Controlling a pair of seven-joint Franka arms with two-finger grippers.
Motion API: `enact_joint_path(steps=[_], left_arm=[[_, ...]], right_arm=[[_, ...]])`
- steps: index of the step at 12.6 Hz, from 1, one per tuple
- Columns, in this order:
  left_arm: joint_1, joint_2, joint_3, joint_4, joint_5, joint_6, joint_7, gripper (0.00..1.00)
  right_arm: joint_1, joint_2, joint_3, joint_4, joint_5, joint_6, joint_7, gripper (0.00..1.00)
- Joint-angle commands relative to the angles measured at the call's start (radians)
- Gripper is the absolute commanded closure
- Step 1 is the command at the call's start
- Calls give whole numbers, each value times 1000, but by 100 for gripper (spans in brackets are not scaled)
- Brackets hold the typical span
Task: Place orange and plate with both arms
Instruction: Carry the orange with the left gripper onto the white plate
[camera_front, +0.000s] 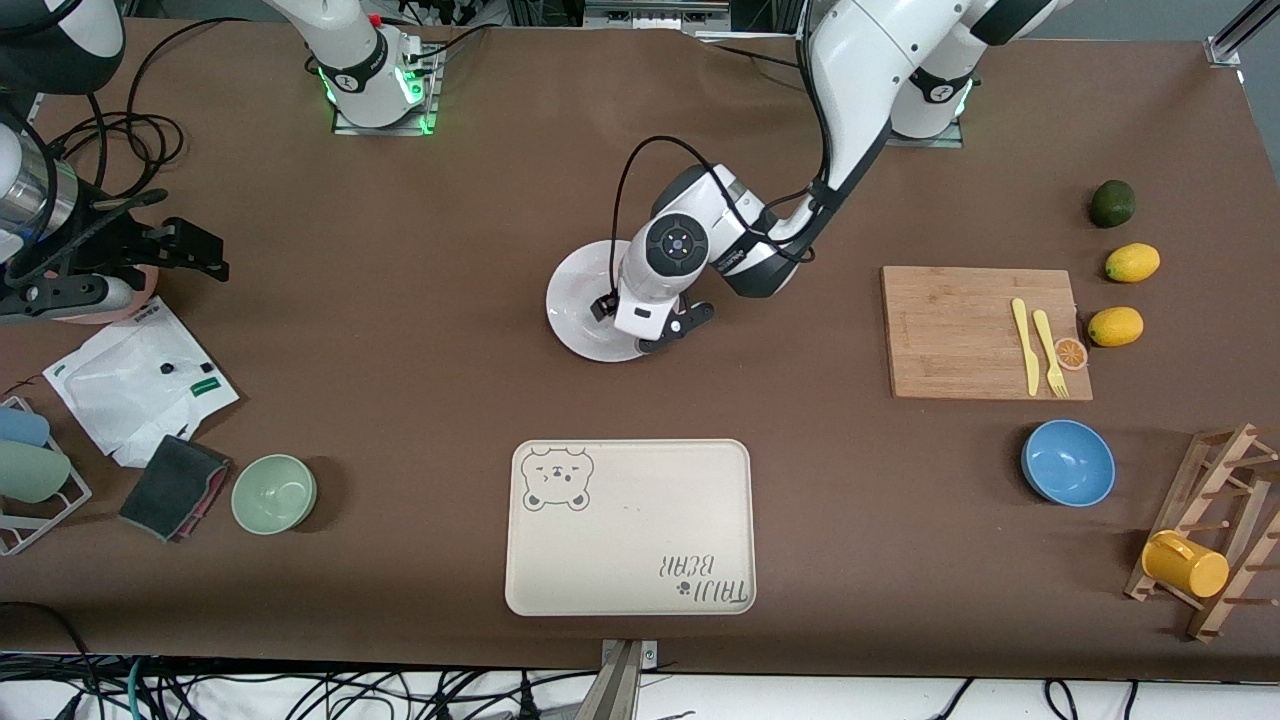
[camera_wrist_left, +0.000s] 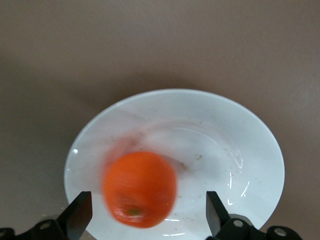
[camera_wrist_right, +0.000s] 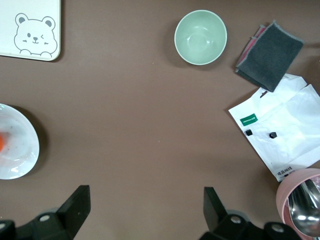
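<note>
A: How far along? Nearest is the bear tray, bare.
B: Farther up the bench, the orange lies on the plate, blurred, stem end toward the left gripper, jaws apart just above. Plate's round, no long axis.
A: And the right gripper?
B: Waiting, jaws apart.

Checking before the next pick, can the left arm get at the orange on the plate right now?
Probably yes. The left tool hangs open right over the plate, the orange lies loose between its fingers, and nothing blocks it. The right arm waits aside.
</note>
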Motion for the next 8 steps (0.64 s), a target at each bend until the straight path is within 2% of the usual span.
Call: enact_joint_path(steps=[1,5,7,8], left_arm=[[-1,-103,37,-8,86,-153,-11,0],[24,-153,39,-6,298,-419,-8,0],[96,-198,36,-6,355,-518,19,0],[154,-226,28,-5,357,-561,99,0]], right_arm=[[13,2,1,-11,10,11,8,0],[22,5,33,-49,13,60,8,0],[37,17,56,-57,45,83,8,0],[37,18,59,-89,63,98,5,0]])
